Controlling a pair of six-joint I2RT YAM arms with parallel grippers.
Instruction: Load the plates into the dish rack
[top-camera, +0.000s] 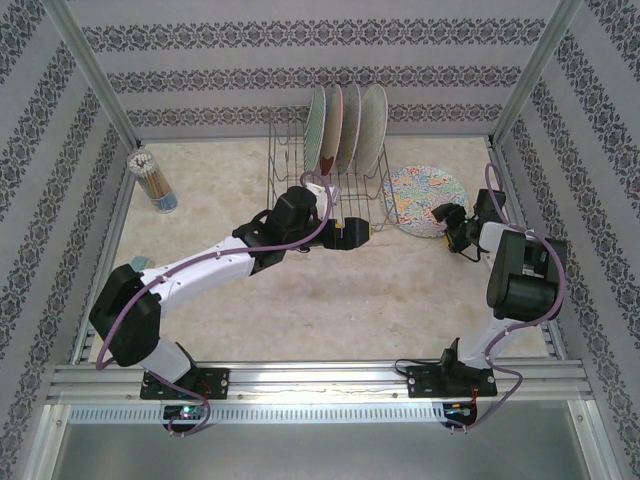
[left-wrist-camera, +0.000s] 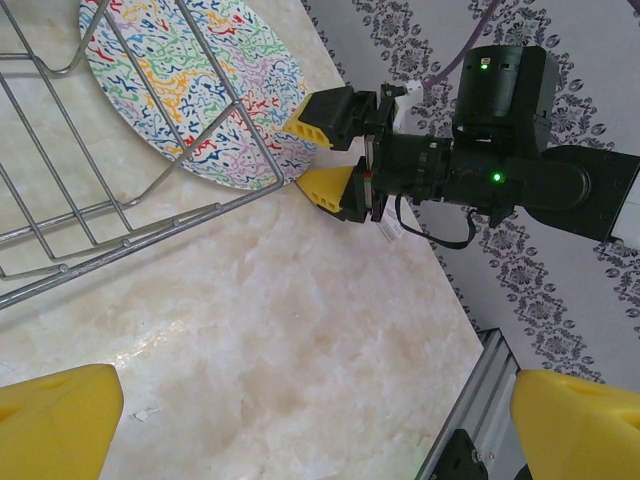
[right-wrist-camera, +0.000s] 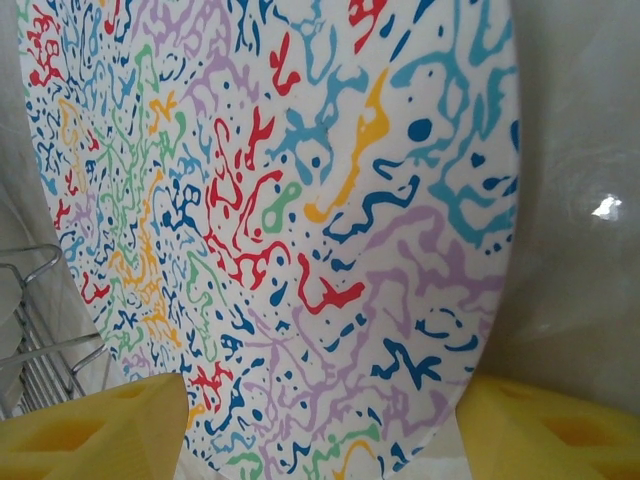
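Currently four plates (top-camera: 345, 128) upright in dish rack (top-camera: 288, 165); fifth, multicolour plate (top-camera: 420, 195), flat on worktop (top-camera: 300, 290) just right of rack. Right gripper (top-camera: 441, 215) at its near rim, jaws partly open, flanking edge, nothing gripped. Left gripper (top-camera: 360, 232) by rack front, jaws wide open, empty; rack wire between it and plate. Pencil cup (top-camera: 155, 180) far left.

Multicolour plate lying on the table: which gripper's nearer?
Right. The right gripper is open at the plate, its fingers at the rim. The left gripper hangs open in front of the dish rack, left of the plate and apart from it.
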